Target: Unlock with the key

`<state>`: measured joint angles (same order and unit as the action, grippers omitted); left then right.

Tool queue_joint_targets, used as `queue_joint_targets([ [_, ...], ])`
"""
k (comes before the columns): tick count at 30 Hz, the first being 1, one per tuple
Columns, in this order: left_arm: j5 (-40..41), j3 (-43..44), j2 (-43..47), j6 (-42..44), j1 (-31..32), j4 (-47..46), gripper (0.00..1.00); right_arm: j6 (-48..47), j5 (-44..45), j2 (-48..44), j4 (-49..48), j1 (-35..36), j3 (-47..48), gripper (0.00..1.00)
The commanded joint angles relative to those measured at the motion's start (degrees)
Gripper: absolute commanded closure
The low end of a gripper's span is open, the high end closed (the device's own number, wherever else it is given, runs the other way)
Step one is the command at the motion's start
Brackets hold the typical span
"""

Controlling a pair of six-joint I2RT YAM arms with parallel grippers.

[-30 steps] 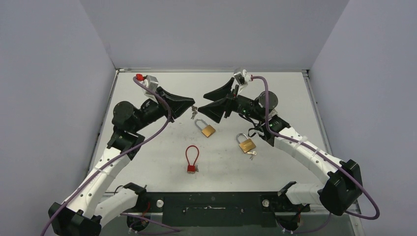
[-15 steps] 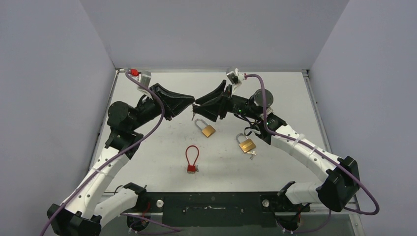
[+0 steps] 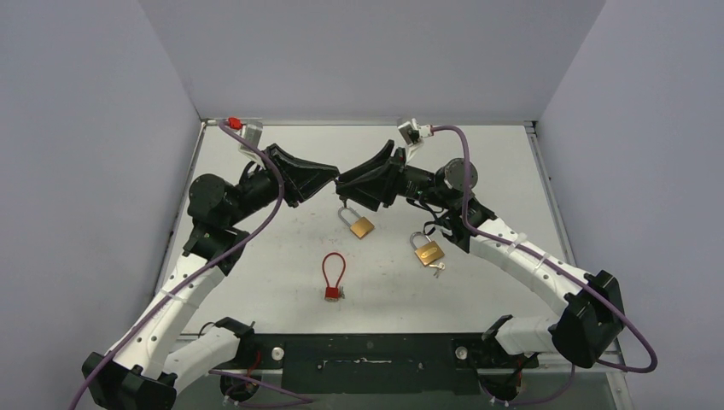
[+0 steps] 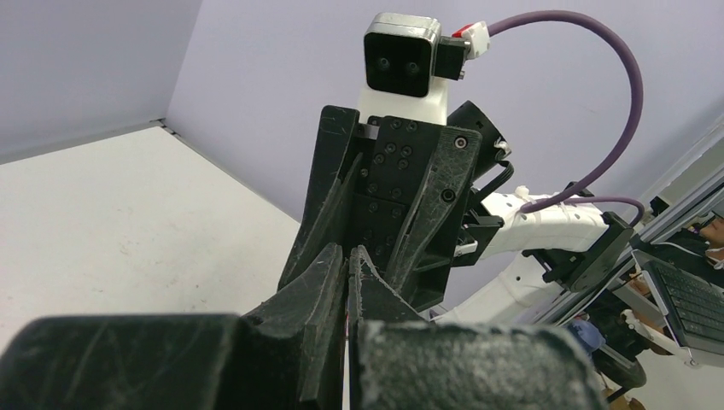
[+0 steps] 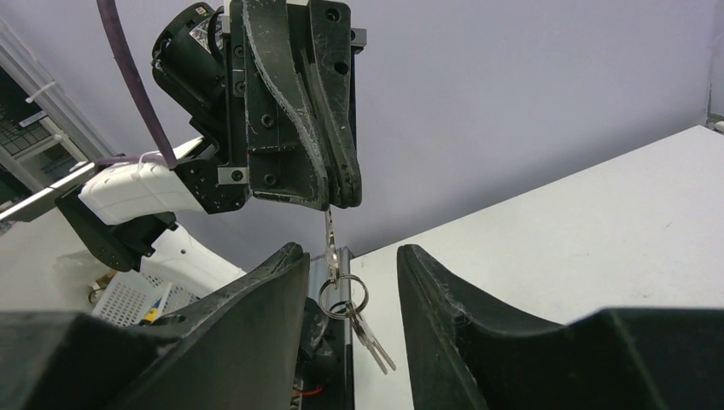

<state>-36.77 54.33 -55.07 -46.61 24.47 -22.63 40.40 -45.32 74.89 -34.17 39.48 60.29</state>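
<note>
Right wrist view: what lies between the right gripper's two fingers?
A key with its ring hangs there from the shut left gripper; the right gripper is open. The right wrist view shows it.

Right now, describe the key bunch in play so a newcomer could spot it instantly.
Above the middle of the table, the two grippers meet tip to tip. The key bunch hangs from the shut left gripper: one key pinched, ring and spare keys dangling inside the open right gripper. Unlike the keys lying by the right-hand brass padlock, it is in the air.
</note>
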Motion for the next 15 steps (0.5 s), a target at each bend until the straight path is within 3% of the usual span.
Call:
queue_joint_targets([
  [1,-0.3,2.6,0.1,-0.9,0.3,-1.0,1.00,2.5,1.3,-1.0,-6.1,0.1,-0.6,0.62],
  [8,-0.5,2.6,0.2,-0.9,0.3,-1.0,1.00,3.7,1.6,-0.8,-7.6,0.0,-1.1,0.98],
  [15,-0.1,2.3,0.6,-0.7,0.3,-0.8,1.00,3.3,1.9,-0.7,-7.5,0.0,-1.5,1.00],
])
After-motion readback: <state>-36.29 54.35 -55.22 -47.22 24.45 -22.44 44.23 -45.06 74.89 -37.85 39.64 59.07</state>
